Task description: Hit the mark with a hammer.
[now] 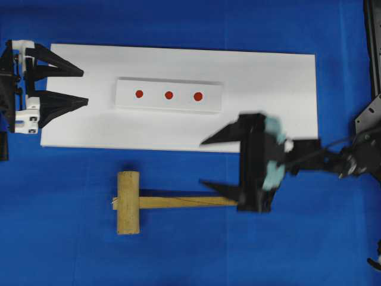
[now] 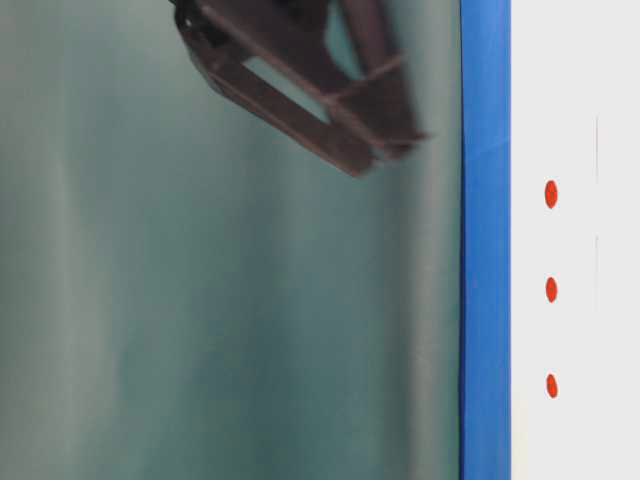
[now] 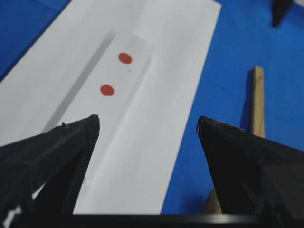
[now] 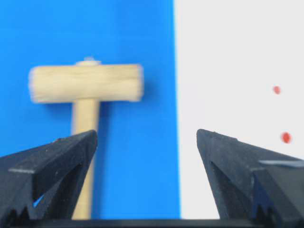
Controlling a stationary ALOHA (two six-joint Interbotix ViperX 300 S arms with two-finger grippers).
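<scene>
Lower frame, overhead: hammer (image 1: pixel 149 202) lies flat on the blue desk (image 1: pixel 59 238), unheld. Right tool (image 1: pixel 217 164) spread wide over the handle's end; left tool (image 1: pixel 83 87) spread, idle at upper left. We judge: approach step. Next: descend, centre, pinch the handle.

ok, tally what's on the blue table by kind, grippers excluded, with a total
Wooden hammer: 1
Large white board: 1
Small white strip lying on the board: 1
Red dots on the strip: 3, at and
Total: 6
</scene>
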